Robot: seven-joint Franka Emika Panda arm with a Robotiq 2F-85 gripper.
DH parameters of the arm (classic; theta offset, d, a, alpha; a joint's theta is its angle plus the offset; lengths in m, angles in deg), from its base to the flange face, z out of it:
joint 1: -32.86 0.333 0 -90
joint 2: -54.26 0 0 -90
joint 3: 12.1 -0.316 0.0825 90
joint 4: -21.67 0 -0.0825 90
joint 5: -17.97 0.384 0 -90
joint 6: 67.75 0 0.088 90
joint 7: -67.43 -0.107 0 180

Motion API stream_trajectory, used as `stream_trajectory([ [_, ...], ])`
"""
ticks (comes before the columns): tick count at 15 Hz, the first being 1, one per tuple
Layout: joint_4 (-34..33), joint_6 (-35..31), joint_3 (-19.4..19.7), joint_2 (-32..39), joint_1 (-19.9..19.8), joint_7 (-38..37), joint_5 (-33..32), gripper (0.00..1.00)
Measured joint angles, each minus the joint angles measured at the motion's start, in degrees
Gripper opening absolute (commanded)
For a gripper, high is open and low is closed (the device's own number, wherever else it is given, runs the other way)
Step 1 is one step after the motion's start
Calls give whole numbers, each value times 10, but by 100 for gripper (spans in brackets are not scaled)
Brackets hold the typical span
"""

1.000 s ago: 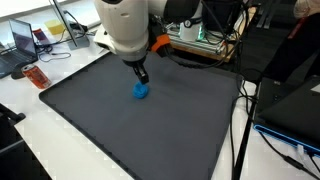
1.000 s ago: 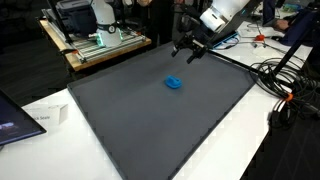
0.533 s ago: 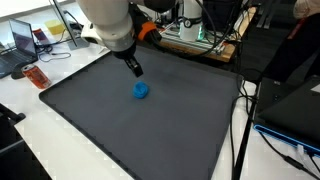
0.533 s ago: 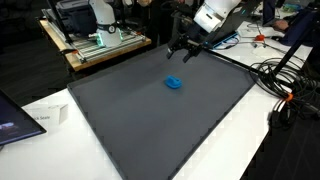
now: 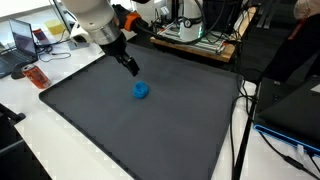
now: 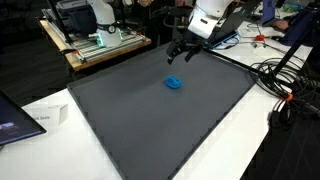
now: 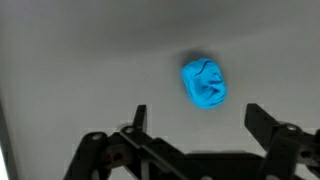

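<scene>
I noted the end effector (image 7: 197, 118) wide open and empty, hovering above the grey mat (image 7: 80, 50); a crumpled blue cloth (image 7: 204, 83) lay near, beyond its fingertips, untouched.

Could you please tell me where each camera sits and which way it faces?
Exterior view: beside the dark grey mat, looking down across it; white arm and open claw show.
Exterior view: off a mat corner, facing a cluttered wooden bench; claw shows.
Wrist view: looks down past claw fingers onto the mat.
All share the small crumpled blue lump.
</scene>
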Motion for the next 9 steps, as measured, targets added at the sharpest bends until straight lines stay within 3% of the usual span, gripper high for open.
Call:
stream_trajectory([
  [9,1,-14,-11,0,-38,149,67,100],
])
